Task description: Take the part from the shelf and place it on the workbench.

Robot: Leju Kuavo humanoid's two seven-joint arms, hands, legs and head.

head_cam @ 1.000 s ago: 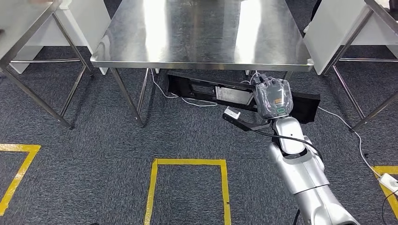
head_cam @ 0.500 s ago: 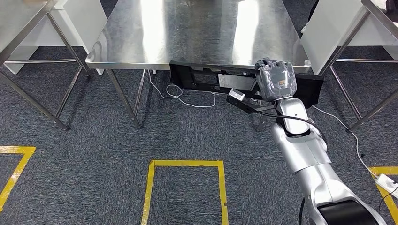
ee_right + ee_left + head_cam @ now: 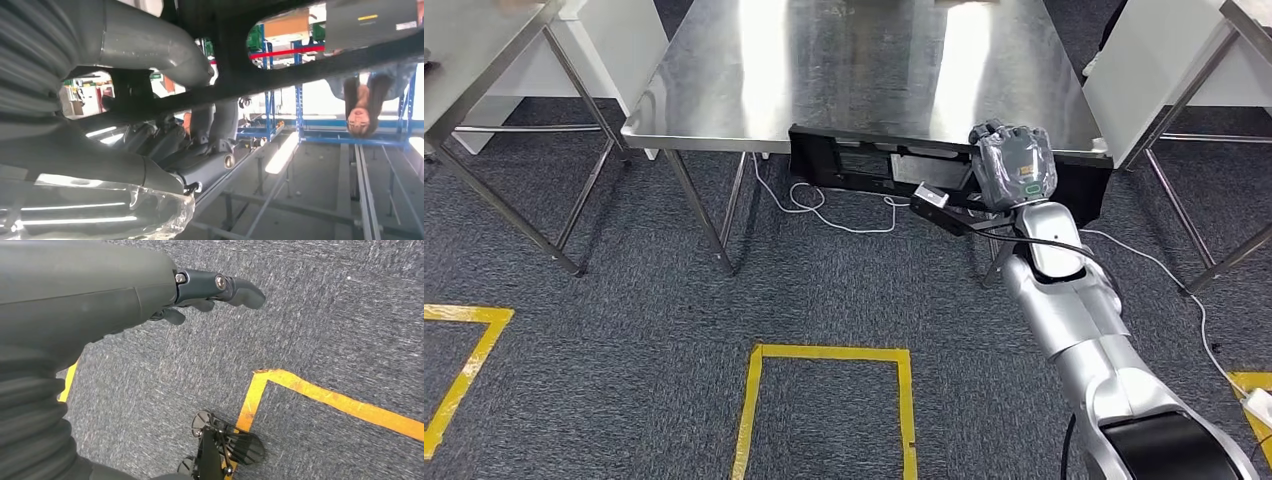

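In the head view my right hand (image 3: 1014, 165) grips a long black part (image 3: 864, 165) near its right end. The part lies level along the near edge of the stainless steel workbench (image 3: 864, 70), and its top is against that edge. In the right wrist view the black part (image 3: 300, 65) runs as a dark bar across my right hand (image 3: 150, 135), whose fingers are wrapped around it. My left hand (image 3: 150, 295) hangs over the grey carpet with its fingers apart and holds nothing.
Another steel table (image 3: 484, 50) stands at the left and one (image 3: 1214, 60) at the right. A white cable (image 3: 824, 210) lies on the carpet under the bench. Yellow tape (image 3: 824, 350) marks a box on the floor. A person (image 3: 362, 107) stands beyond the bench.
My right arm has lifted the black part from below the bench's edge up to that edge. The whole view has shifted a little as I moved closer.
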